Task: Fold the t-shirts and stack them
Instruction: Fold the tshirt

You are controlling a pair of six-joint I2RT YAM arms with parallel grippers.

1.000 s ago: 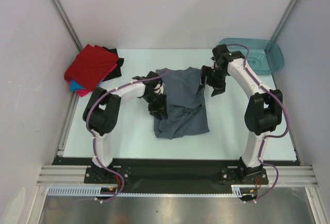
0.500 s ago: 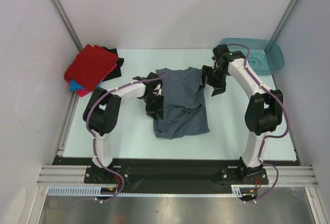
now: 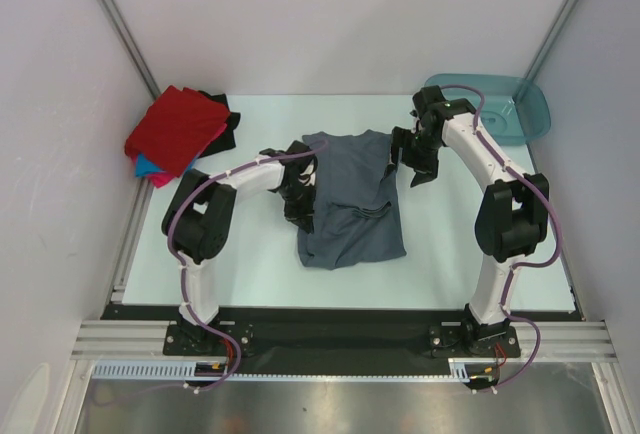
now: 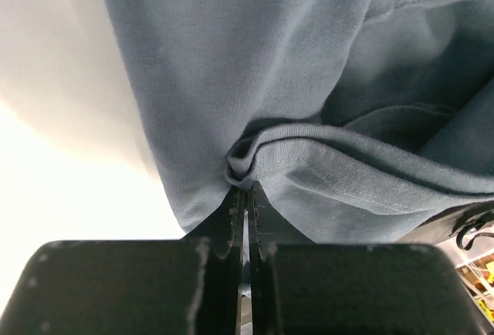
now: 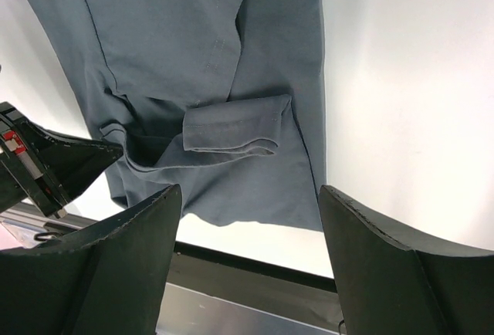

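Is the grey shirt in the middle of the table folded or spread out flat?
Partly folded: the grey shirt has a sleeve turned in over its body, and the left gripper is shut on a bunched edge.

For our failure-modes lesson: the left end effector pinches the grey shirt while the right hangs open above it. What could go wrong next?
1. The left end effector grips only a small bunch at the edge of the grey shirt; it may slip free when pulled.
2. The right end effector holds nothing, so a one-sided pull could drag or crumple the shirt rather than fold it.
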